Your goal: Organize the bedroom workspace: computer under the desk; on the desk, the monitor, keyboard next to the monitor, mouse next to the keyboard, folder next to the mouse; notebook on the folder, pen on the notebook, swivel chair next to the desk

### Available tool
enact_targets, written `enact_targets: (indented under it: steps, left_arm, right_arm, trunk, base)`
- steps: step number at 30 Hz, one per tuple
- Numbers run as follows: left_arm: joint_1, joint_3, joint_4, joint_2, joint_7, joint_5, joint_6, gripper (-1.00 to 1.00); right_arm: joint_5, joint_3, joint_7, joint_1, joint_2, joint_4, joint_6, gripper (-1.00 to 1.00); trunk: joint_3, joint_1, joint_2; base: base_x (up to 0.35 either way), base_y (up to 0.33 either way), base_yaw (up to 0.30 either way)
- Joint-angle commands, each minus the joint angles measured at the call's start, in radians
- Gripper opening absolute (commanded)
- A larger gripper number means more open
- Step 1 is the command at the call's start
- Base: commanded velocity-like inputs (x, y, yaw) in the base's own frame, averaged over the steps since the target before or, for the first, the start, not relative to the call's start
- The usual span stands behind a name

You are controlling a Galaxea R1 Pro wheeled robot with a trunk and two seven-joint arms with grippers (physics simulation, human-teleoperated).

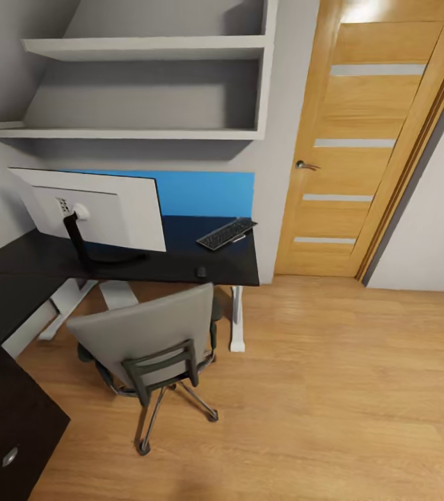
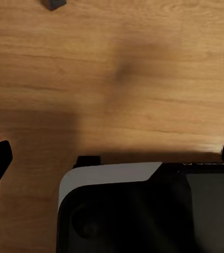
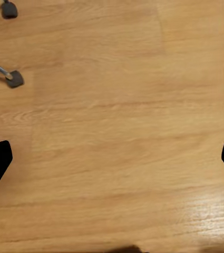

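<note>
At the far left a dark cabinet with round knobs stands near us, and beyond it the black L-shaped table runs along the wall under two grey wall shelves. The monitor stands on the table's left part with its pale back toward us, its black stand planted on the top and the blue back panel behind it. Just in front of the table, the swivel chair sits on the wooden floor with its grey backrest facing us, its seat hidden. Further right on the table, the small dark mouse lies near the front edge, and the keyboard lies angled near the right end, apart from the mouse. To the right stands a closed wooden door. The left gripper hangs over the floor with jaws spread wide, holding nothing; the right gripper likewise, wide and empty, with two chair casters beyond it.
</note>
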Motion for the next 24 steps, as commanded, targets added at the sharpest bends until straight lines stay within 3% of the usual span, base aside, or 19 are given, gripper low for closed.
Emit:
enact_targets:
  steps: [1, 8, 13, 24]
  left_arm:
    - [0.0, 0.0, 0.0, 0.0, 0.0, 0.0, -0.003, 1.0]
    - [0.0, 0.0, 0.0, 0.0, 0.0, 0.0, -0.006, 1.0]
    - [0.0, 0.0, 0.0, 0.0, -0.001, 0.001, -0.007, 1.0]
    - [0.0, 0.0, 0.0, 0.0, 0.0, 0.001, -0.007, 1.0]
  right_arm:
    - [-0.006, -0.005, 0.01, -0.001, 0.0, 0.001, -0.003, 1.0]
    - [-0.006, -0.019, 0.009, -0.001, -0.001, 0.001, -0.025, 1.0]
    - [-0.006, -0.061, 0.009, -0.001, -0.001, 0.003, -0.06, 1.0]
    - [-0.005, -0.077, 0.01, -0.001, -0.001, 0.004, -0.07, 1.0]
  trunk:
    - [-0.001, 0.0, 0.0]
    - [0.002, 0.0, 0.0]
    - [0.004, 0.0, 0.0]
    - [0.009, 0.0, 0.0]
  base:
    - [0.234, -0.129, -0.3]
    - [0.18, -0.123, -0.3]
    - [0.033, -0.024, -0.3]
    - [0.005, -0.004, -0.3]
